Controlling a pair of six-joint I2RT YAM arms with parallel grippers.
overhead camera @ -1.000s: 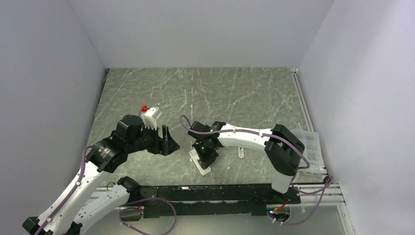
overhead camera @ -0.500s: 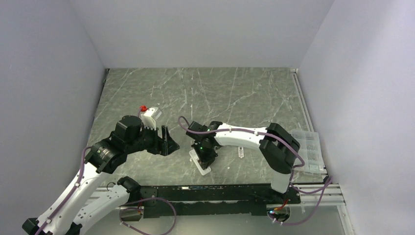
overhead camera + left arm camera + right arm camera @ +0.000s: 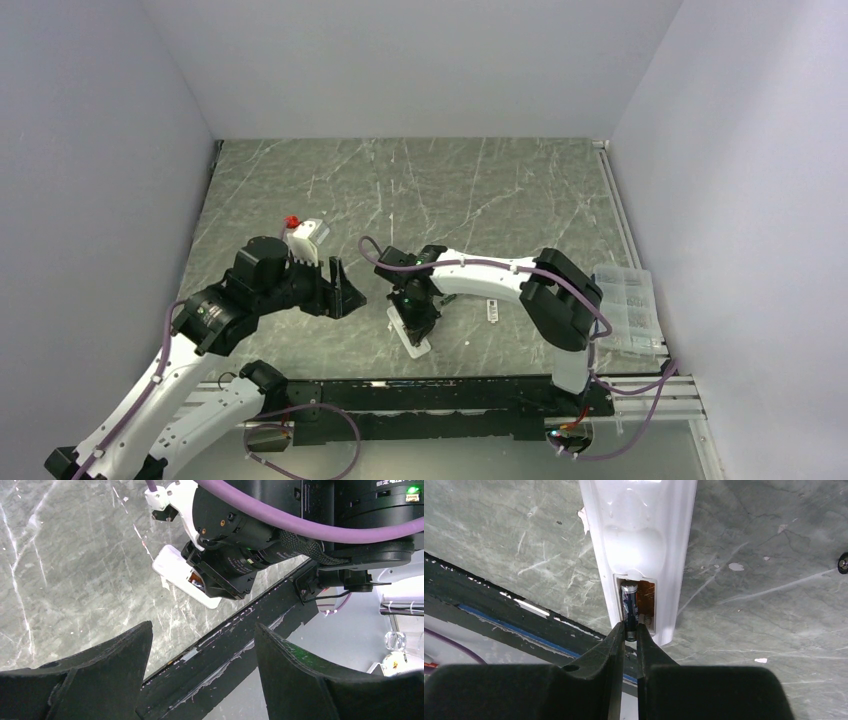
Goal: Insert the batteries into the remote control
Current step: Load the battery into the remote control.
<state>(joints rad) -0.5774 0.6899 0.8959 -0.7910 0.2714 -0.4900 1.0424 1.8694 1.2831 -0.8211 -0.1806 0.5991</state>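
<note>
Scene: two robot arms work over a grey marbled surface [image 3: 450, 190], boxed in by pale walls.
Right jaws: narrowed to a sliver and pinching the near end of a dark, thin battery [image 3: 629, 607], the wrist bent down over the near-middle of the surface.
Battery: lying lengthwise in the left side of the brownish-orange recess [image 3: 647, 600], its far end tucked under the recess rim.
Remote control [image 3: 644, 530]: a slim white bar flat on the surface, close to the black rail along the near edge, with its recess end towards that rail and largely hidden under the right wrist from above.
Left jaws: spread wide and holding nothing, hanging above the surface just left of the remote control and facing it.
Elsewhere: a clear plastic box [image 3: 628, 310] sits at the right edge, and a small white object with a red tip [image 3: 305, 235] lies beyond the left arm.
</note>
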